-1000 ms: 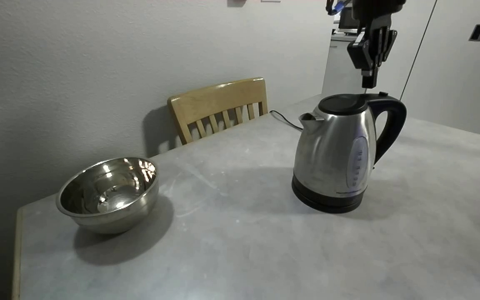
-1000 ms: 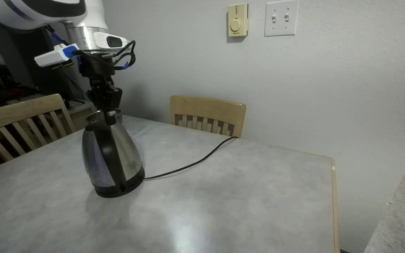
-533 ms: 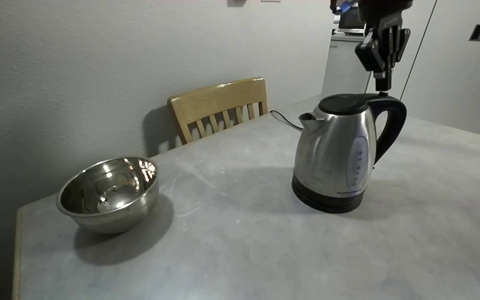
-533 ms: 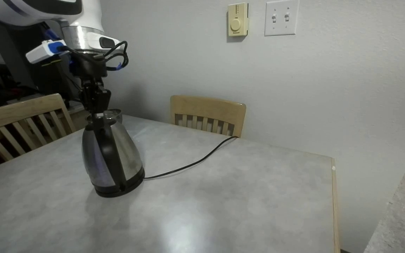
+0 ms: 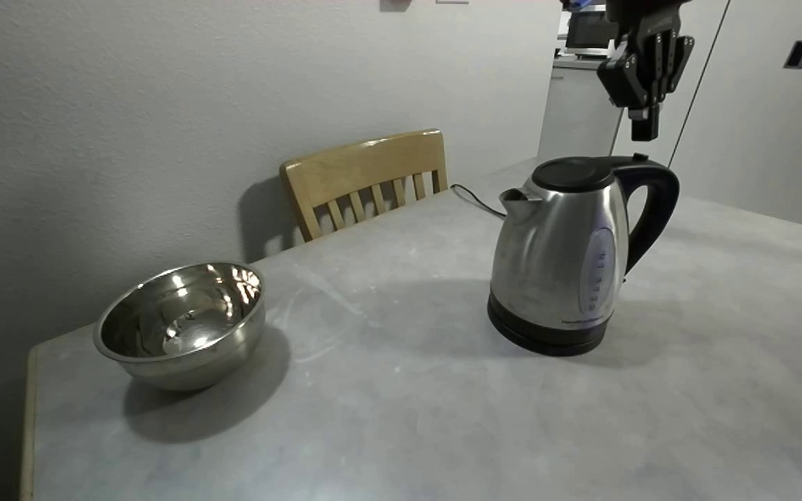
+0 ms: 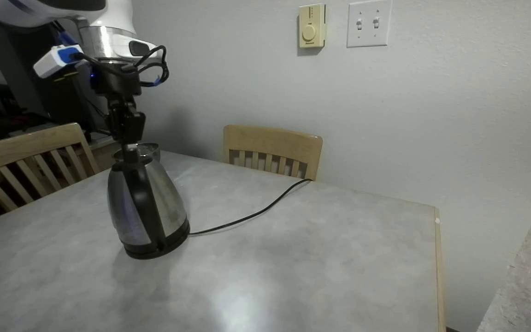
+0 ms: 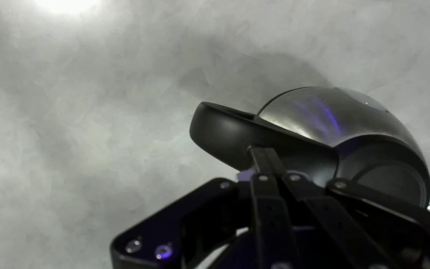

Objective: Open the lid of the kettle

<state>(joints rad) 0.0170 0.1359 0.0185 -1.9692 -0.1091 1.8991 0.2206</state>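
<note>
In an exterior view, we look slightly down toward a wall (image 5: 164, 125), well apart from the gripper (image 5: 645, 131), with the kettle (image 5: 554, 257) nearly side-on, mostly below and left of the jaws. In an exterior view, also angled down from well apart, the kettle's handle (image 6: 143, 198) faces us, just below the jaws. The wrist view, nearest, looks steeply down past the jaws. All three views share kettle, jaws and table (image 5: 387, 410).

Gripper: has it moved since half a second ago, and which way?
Yes: in an exterior view, the gripper has risen, drifting slightly toward the picture's right; a wider gap now shows above the kettle handle, which has stayed in place.
</note>
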